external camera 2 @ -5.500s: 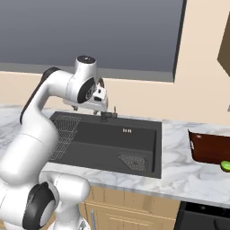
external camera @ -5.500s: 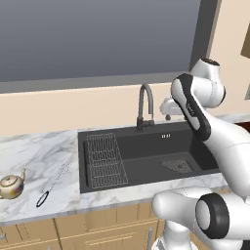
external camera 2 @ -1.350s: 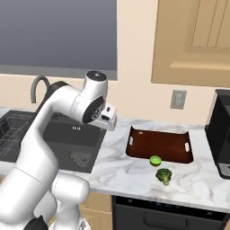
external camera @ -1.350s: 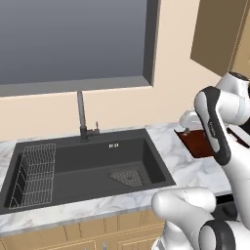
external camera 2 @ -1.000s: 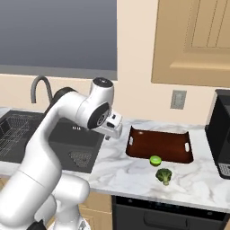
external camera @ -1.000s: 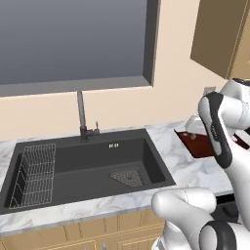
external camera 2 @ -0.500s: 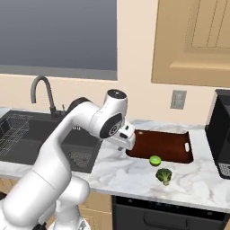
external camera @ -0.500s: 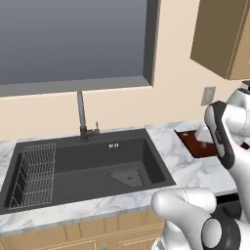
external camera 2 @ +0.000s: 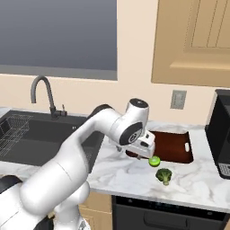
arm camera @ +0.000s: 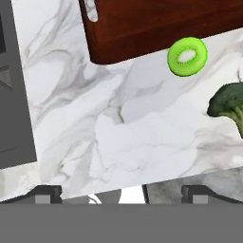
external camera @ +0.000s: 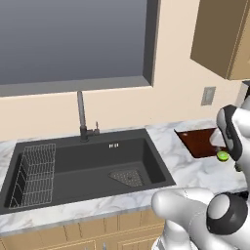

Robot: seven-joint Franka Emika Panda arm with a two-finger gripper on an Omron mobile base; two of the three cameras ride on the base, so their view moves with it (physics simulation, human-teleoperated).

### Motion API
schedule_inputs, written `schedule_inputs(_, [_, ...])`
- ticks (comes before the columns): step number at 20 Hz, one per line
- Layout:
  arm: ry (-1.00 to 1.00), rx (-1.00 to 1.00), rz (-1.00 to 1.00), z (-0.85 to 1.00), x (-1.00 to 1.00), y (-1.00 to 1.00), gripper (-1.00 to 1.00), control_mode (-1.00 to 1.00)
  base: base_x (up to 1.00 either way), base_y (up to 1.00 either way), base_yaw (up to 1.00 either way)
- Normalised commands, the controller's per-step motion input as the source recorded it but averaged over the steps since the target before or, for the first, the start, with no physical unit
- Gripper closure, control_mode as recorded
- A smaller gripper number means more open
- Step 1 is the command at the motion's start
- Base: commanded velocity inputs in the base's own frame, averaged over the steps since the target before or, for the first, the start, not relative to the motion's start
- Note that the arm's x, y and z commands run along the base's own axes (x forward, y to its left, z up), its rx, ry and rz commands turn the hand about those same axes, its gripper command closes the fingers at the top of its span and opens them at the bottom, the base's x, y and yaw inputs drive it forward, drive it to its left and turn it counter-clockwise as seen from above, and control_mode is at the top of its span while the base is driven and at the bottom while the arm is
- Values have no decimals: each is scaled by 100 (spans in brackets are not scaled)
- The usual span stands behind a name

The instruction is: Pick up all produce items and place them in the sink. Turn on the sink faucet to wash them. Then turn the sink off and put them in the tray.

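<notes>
The sink (external camera: 88, 166) at left is bare of produce, and the first pick-up is still to come. Tray (arm camera: 156, 23) up top; fruit (arm camera: 187, 56) just beside it, broccoli (arm camera: 227, 106) at right edge. Gripper (arm camera: 121, 192) wide open, empty; next it should centre over the fruit.

no readable text, labels, brands or numbers on any surface, nothing legible anywhere

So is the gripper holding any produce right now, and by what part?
Nothing is held. The gripper is open above bare counter, with the lime-green fruit and the broccoli lying untouched ahead of it.
</notes>
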Motion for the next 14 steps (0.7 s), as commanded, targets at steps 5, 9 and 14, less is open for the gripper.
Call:
schedule_inputs(5, [9,0,0,-20,18,-68,-100,-100,0,0,0])
schedule_inputs(9, [10,0,0,-20,14,-64,-100,-100,0,0,0])
schedule_inputs(14, [4,0,0,-27,7,-65,-100,-100,0,0,0])
